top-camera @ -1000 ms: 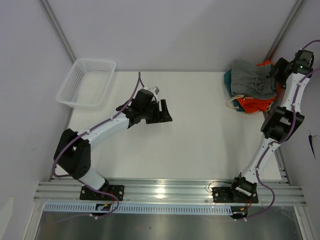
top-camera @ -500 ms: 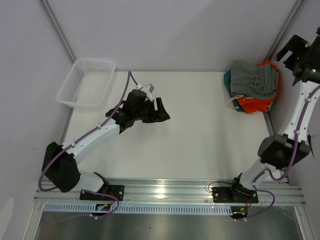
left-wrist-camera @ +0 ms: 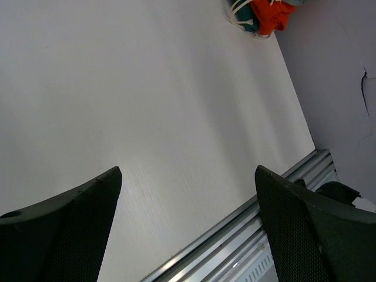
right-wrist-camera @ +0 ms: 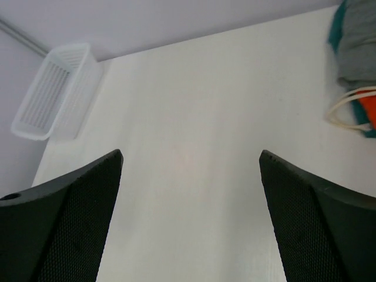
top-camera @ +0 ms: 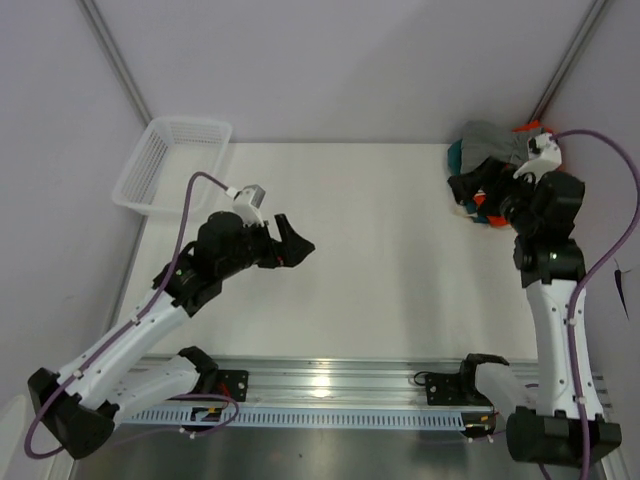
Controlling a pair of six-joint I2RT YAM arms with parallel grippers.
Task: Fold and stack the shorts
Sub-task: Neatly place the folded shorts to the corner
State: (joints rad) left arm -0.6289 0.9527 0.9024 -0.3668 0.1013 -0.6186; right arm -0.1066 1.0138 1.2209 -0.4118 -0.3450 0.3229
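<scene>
The grey shorts (top-camera: 487,136) lie crumpled on top of a pile of clothes in the table's far right corner. In the right wrist view they show at the right edge (right-wrist-camera: 359,41). My right gripper (top-camera: 470,189) hangs open and empty above the pile's near left part and hides some of it; its jaws (right-wrist-camera: 191,154) point back across the bare table. My left gripper (top-camera: 287,246) is open and empty above the table's left middle, far from the shorts. In the left wrist view its jaws (left-wrist-camera: 188,170) stand wide apart over the bare table.
An orange garment (top-camera: 483,203) with a white drawstring (right-wrist-camera: 346,109) and a teal piece (right-wrist-camera: 336,32) lie under the shorts. The orange garment also shows in the left wrist view (left-wrist-camera: 271,14). A white mesh basket (top-camera: 172,164) stands at the far left. A metal rail (top-camera: 330,382) runs along the near edge.
My right arm has swung from the far right corner to hang over the pile, facing left. My left arm has drawn back, moving its gripper nearer and to the left.
</scene>
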